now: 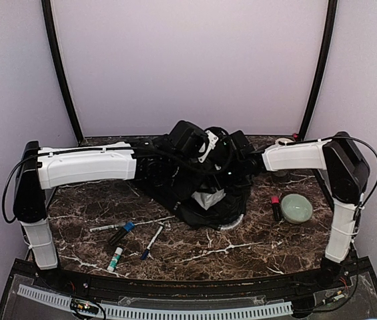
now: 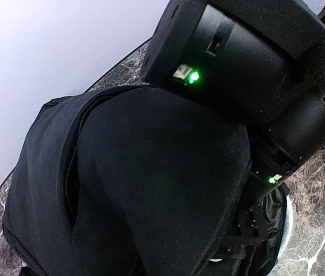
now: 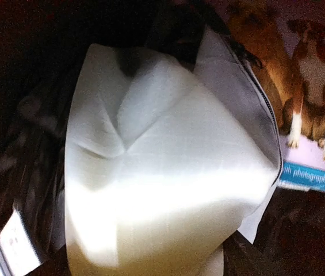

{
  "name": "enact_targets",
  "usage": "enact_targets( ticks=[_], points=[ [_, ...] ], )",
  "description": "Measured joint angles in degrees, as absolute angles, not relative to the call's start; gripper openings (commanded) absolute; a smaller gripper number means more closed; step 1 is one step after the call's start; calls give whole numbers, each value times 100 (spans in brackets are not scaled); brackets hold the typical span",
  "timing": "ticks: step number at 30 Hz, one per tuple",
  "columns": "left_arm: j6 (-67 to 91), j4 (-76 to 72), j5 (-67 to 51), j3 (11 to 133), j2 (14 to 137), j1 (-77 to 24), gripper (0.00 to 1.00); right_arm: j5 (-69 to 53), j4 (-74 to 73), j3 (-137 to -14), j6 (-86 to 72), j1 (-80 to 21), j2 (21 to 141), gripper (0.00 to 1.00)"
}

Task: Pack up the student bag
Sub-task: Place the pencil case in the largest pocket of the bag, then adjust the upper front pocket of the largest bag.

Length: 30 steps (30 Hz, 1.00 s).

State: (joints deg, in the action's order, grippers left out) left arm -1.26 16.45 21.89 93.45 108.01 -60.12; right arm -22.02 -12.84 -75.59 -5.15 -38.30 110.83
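At table (image 1: 241, 248) centre | step judged: loading student bag (image 1: 195, 197), dog book (image 3: 306, 109) lay inside | left gripper (image 1: 201, 148) was shut, hold unclear; right gripper (image 1: 236, 160) opening could not be told | next needed: reach pens (image 1: 151, 242).

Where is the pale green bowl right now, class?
In the top view, the pale green bowl sits on the right side of the table, just right of a red-capped tube, between the student bag and the right arm.

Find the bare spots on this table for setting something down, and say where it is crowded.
Bare marble: the front, from the blue pen across to the green bowl, and a strip at the left edge, past the marker. Crowded: the middle back, filled by the backpack, and the front left, around the glue stick.
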Motion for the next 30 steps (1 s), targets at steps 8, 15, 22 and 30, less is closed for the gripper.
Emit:
enact_targets(
  ticks=[8,15,22,30],
  points=[
    [45,1540,2193,8281,9911,-6097,0,-2458,-1343,-6622,-34,-3850,10272,72],
    [239,1297,2200,7406,9139,-6171,0,-2714,-1649,-6254,537,-4007,9719,74],
    [342,1223,2204,7260,9131,-6228,0,-2766,-1883,-5728,1079,-4007,9072,71],
    [364,1197,2165,7216,9059,-6324,0,-1909,-2110,-5096,2139,-4550,8311,71]
  ],
)
